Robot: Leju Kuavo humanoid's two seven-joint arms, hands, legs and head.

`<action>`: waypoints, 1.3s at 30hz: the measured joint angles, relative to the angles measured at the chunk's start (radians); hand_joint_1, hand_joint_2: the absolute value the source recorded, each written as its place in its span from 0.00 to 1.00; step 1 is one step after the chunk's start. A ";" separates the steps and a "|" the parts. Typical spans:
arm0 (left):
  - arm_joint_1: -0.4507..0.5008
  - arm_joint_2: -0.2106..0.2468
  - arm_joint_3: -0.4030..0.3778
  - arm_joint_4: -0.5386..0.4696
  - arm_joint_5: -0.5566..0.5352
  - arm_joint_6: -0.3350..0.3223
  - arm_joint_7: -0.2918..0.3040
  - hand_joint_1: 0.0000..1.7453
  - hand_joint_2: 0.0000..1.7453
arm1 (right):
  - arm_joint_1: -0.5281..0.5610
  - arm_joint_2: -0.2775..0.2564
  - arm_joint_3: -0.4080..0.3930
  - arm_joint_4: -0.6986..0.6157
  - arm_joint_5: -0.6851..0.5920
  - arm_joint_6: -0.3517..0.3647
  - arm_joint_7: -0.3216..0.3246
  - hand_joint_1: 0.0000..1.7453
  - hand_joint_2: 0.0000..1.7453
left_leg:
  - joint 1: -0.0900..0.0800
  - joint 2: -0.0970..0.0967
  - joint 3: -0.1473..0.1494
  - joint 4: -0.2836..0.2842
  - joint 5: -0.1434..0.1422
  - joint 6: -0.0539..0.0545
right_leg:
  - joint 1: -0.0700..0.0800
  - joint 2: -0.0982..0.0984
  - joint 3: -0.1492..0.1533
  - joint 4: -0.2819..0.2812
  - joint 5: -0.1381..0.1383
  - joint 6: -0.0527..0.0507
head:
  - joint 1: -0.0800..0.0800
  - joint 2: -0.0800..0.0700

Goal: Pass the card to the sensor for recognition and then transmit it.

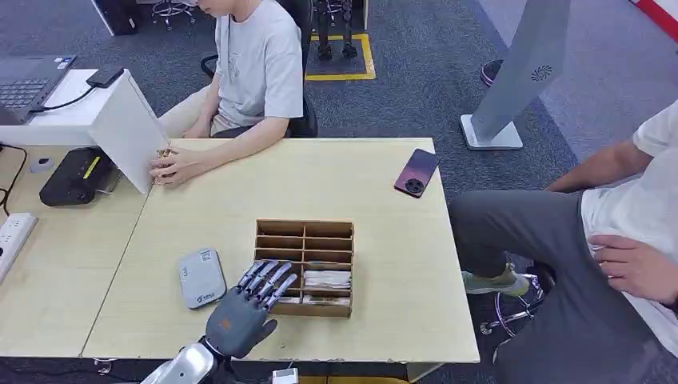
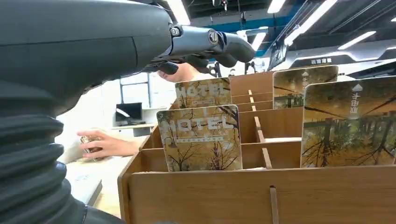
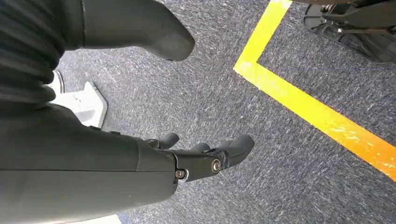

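Observation:
A wooden divided card box [image 1: 305, 267] sits near the table's front edge, with hotel cards standing in its near compartments. In the left wrist view the cards [image 2: 201, 138] stand upright behind the box's front wall [image 2: 261, 196]. My left hand [image 1: 249, 308] hovers at the box's near left corner, fingers spread over the left compartments and holding nothing. A grey card reader [image 1: 201, 277] lies flat on the table just left of that hand. My right hand [image 3: 196, 156] hangs over the carpet, fingers loosely apart and empty.
A person in a grey shirt [image 1: 256, 68] sits across the table, hands resting near a white partition [image 1: 128, 132]. A phone [image 1: 416, 172] lies at the table's far right. Another seated person [image 1: 608, 240] is at the right. A black device [image 1: 76, 176] and power strip [image 1: 12, 236] are left.

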 joint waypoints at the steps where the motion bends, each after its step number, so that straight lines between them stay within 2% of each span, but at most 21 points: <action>1: 0.000 0.000 0.000 0.000 0.000 0.000 0.000 1.00 1.00 | 0.000 0.000 0.000 0.000 0.000 0.000 0.000 0.00 1.00 | 0.000 0.000 0.000 0.000 0.000 0.000 | 0.000 0.000 0.000 0.000 0.000 0.000 | 0.000 0.000; 35: 0.001 0.000 0.011 0.001 0.013 -0.010 -0.003 1.00 1.00 | -0.002 0.003 0.002 0.000 -0.010 -0.001 0.000 0.00 1.00 | 0.000 0.000 0.000 0.000 0.000 0.000 | 0.000 0.000 0.000 0.000 0.000 0.000 | 0.000 0.000; 39: 0.001 0.000 0.011 0.001 0.055 -0.012 -0.026 1.00 1.00 | -0.002 0.004 0.004 0.000 -0.013 -0.003 0.000 0.00 1.00 | 0.000 0.000 0.000 0.000 0.000 0.000 | 0.000 0.000 0.000 0.000 0.000 0.000 | 0.000 0.000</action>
